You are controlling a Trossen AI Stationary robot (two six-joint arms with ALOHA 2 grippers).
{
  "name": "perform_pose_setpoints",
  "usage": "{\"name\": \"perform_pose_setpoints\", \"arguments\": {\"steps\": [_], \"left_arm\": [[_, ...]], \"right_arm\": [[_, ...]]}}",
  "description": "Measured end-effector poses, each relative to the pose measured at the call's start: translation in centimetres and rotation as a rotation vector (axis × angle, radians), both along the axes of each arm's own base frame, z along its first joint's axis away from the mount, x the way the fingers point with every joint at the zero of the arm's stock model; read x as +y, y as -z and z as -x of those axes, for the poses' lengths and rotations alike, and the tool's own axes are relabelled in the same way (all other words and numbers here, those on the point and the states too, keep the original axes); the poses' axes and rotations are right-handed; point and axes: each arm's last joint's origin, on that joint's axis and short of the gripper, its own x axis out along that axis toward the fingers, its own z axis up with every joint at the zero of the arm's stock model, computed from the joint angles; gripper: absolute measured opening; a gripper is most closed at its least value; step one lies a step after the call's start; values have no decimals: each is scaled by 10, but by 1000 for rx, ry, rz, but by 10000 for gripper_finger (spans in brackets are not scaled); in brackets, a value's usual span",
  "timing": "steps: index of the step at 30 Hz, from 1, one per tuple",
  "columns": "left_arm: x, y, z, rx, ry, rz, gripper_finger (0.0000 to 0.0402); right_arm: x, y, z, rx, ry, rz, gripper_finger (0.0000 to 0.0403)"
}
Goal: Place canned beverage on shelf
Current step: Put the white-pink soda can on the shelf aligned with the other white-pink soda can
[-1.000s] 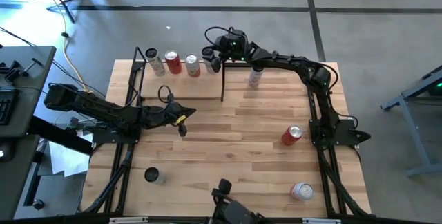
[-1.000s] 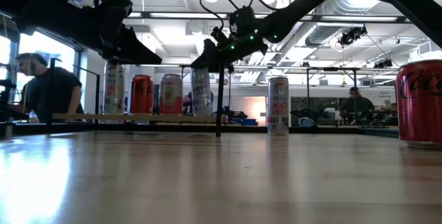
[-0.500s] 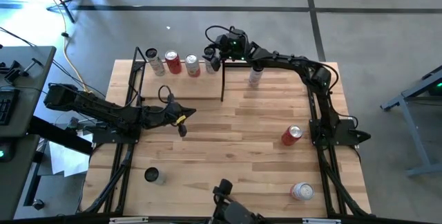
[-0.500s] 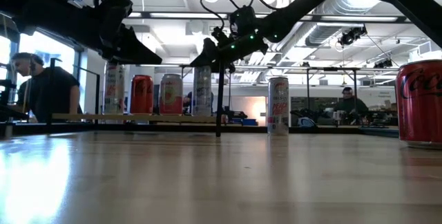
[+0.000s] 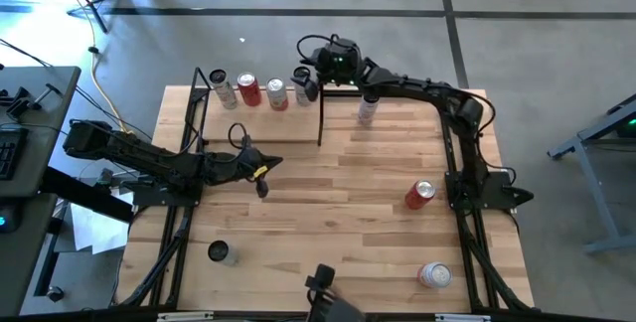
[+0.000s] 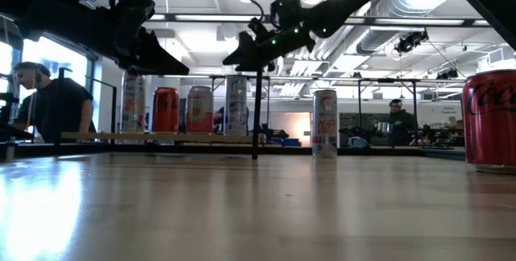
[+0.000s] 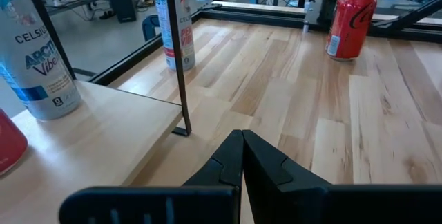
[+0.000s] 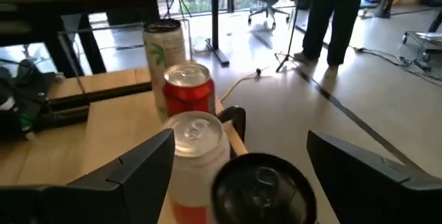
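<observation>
The shelf point(image 5: 260, 123), a light-wood board with black end frames, stands at the table's far left. Three cans point(image 5: 248, 89) stand upright in a row on it. A fourth can with a dark top point(image 8: 262, 182) stands at the row's right end point(image 6: 235, 104). My right gripper point(image 5: 306, 83) is open just above this can, one finger on each side and clear of it point(image 6: 251, 50). My left gripper point(image 5: 260, 171) is shut and empty, hovering near the shelf's front edge point(image 7: 242, 162).
A slim can point(image 5: 368, 111) stands on the table right of the shelf. A red can point(image 5: 420, 195) and another can point(image 5: 434, 275) stand near the right edge, and one can point(image 5: 219, 252) stands near the front left. People show in the room beyond.
My right gripper has gone up from the fourth can. The can stays upright on the shelf at the right end of the row.
</observation>
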Motion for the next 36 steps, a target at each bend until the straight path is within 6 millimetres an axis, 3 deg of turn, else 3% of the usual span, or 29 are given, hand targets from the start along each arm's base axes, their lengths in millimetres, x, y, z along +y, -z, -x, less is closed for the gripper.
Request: {"name": "perform_pose_setpoints", "arguments": {"steps": [4,7,10,15,18,21,27,31,36], "left_arm": [[-1,0,-1,9,54,6,0],[-2,0,0,9,56,2,0],[-1,0,-1,8,54,1,0],[-1,0,0,11,54,-1,0],[-1,0,0,12,54,-1,0],[-2,1,0,12,56,0,0],[-2,1,0,15,53,-8,0],[-1,0,0,14,53,-16,0],[-1,0,-1,11,53,-16,0]], "right_arm": [[15,-20,7,51,-27,25,302],[29,-35,16,114,-32,62,264],[48,-49,21,176,-59,122,194],[82,-61,27,229,-126,220,31],[93,-46,35,192,-125,219,18],[106,-18,53,124,-114,202,13],[158,38,102,-14,-153,95,4],[185,52,139,-26,-48,65,3],[193,51,181,-81,196,44,4]]}}
